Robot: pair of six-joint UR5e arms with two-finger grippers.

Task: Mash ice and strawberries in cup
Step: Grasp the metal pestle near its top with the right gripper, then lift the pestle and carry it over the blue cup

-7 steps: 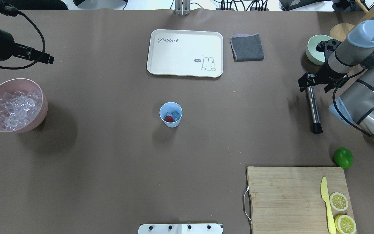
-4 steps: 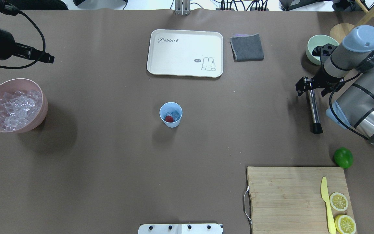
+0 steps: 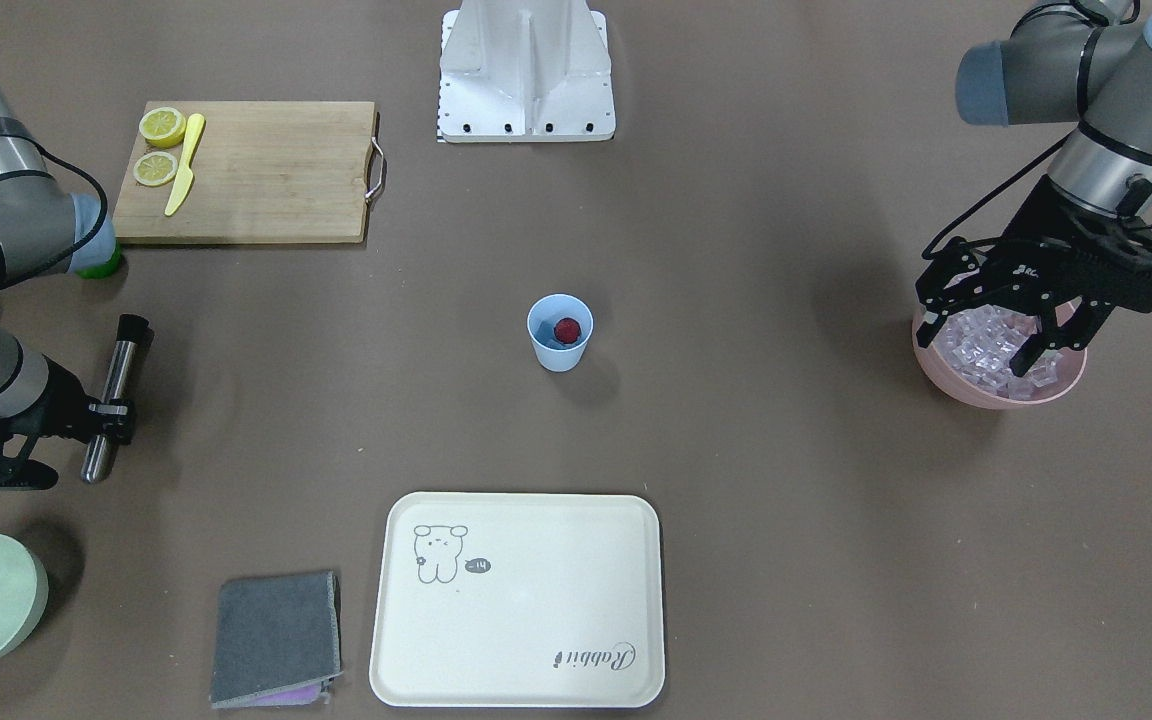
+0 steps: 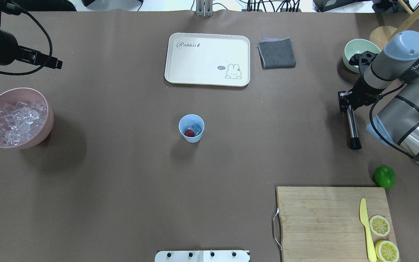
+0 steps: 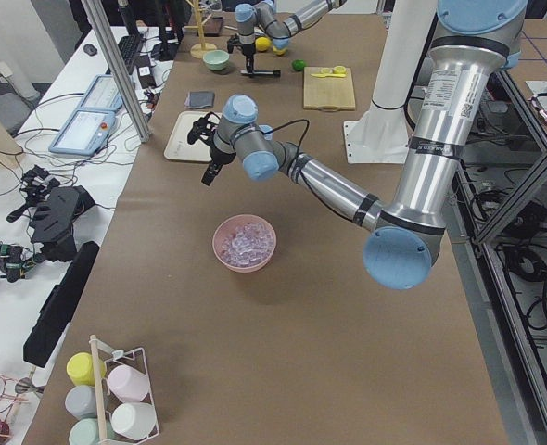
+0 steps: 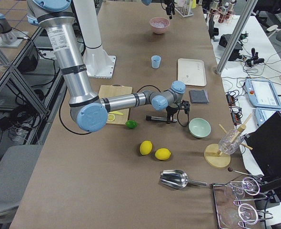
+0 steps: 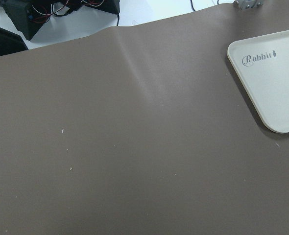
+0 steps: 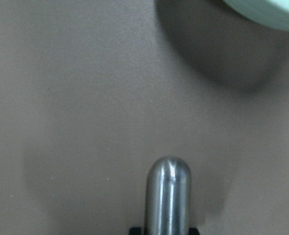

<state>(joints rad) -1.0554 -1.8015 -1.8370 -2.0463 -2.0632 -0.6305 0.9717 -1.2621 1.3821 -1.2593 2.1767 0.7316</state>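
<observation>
Pickup step, seemingly: metal pestle [image 4: 351, 125] clamped by right fingers [image 4: 342, 99], left fingers [image 3: 1054, 340] apart; next, pestle to be carried over cup [image 4: 194, 139].

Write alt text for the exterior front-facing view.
The right gripper has its jaws closed around a metal muddler lying at the view's left. A light-blue cup holding a strawberry stands at centre; the open left gripper hangs beside a pink bowl of ice.

Right hand [image 6: 170, 117] at muddler [image 6: 155, 118], cup [image 6: 155, 61] beyond
</observation>
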